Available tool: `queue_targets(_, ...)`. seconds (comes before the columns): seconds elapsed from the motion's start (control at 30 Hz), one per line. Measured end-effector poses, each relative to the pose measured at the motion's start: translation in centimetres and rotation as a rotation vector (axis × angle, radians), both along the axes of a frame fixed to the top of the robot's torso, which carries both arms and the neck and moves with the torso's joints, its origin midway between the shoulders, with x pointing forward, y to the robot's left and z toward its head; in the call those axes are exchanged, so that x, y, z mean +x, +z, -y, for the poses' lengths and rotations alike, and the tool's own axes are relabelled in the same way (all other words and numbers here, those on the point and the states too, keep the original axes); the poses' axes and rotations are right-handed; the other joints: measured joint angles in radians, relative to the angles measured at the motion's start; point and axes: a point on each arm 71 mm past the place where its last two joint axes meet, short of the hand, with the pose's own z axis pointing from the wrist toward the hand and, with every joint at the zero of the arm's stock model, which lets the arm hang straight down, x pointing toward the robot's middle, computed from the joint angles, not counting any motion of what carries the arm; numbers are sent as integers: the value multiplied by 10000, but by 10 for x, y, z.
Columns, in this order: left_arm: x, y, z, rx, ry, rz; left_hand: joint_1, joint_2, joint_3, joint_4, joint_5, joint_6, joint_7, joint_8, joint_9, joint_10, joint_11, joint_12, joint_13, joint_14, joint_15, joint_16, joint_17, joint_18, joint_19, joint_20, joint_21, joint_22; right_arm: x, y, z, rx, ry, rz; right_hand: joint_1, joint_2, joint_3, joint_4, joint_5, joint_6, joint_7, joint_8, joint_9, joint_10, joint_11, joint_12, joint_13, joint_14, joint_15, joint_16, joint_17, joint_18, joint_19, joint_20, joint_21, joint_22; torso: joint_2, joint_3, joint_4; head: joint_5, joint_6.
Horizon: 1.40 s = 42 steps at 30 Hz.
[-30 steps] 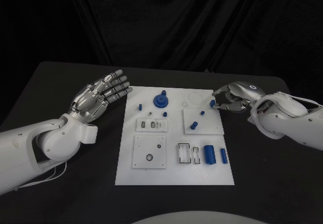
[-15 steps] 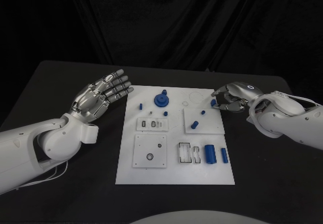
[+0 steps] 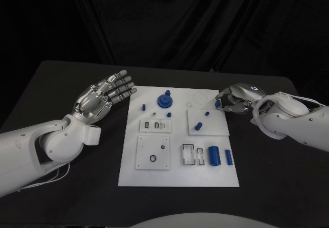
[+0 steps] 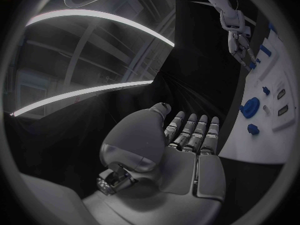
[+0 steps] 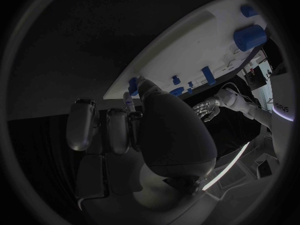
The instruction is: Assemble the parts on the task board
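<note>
Part [image 3: 217, 103] pinched in right robot hand [image 3: 233, 100].

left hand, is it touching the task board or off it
Apart. The head view shows the left hand open, fingers spread, raised clear of the task board.

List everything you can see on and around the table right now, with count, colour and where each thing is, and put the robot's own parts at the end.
table: one, black, under everything.
task board: one, white, middle of the table.
round knob part: one, blue, far middle of the board.
large cylinder: one, blue, lying near the board's near right edge.
slim cylinder: one, blue, lying just right of the large cylinder.
short pegs: two, blue, on the raised square plate right of centre.
small part: one, blue, at the right hand's fingertips.
left hand: one, silver, left of the board, holding nothing.
right hand: one, silver, at the board's far right corner, fingers curled around the small part.
</note>
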Motion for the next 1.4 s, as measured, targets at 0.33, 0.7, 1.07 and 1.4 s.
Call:
queue_targets(0.33, 0, -1, 0, -17, -33, -20, -1, -2, 16, -16, 0, 0, 0, 0, -2, 0, 0, 0, 0, 0, 0, 0, 0, 0, 0, 0, -45, -18, 2, -1, 0, -37, -57, -31, 68, 68, 0, 0, -1, 382, 16, 212, 206, 28, 27, 0, 0, 0, -1, 0, 0, -1, 0, 0, -77, 0, 0, 1, 1, 18, -49)
queue_targets(0.7, -1, -5, 1, -56, -104, -101, -88, -8, 55, 0, 0, 0, 0, 0, -3, -1, -1, 0, -1, -38, 37, 0, -1, -162, -35, 35, -52, -31, 3, -1, -1, -33, -68, -17, 196, 197, 0, 0, -1, 884, 54, 685, 511, 28, 27, 0, 0, 27, 26, -41, 0, -2, 0, 0, -125, -1, 0, -1, 6, 24, -81)
queue_targets(1.07, -1, -7, -1, -52, -81, -140, -88, -8, 55, 0, 0, 0, 0, 0, -4, -1, -1, 0, -1, -37, 37, -1, -1, -160, -35, 35, -52, -30, 3, 3, -6, 199, 36, 428, 354, 598, 151, -183, 457, 1376, -16, 1250, 861, 28, 100, 38, 0, -11, 64, -41, 0, -3, 37, 36, -125, 7, -1, -1, 3, 25, -112)
queue_targets(1.4, -2, -8, -3, -45, -49, -167, -88, -8, 83, -27, 0, 74, 0, 40, 2, -1, -1, 0, -1, -37, 37, -1, -1, -159, -35, 35, -52, -29, -10, 27, -26, 848, 612, 1170, 475, 715, 234, -297, 894, 1413, 18, 1333, 860, 28, 100, 80, 0, -11, 64, 5, 0, -4, 72, 72, -16, 6, -4, 5, -25, 114, -187)
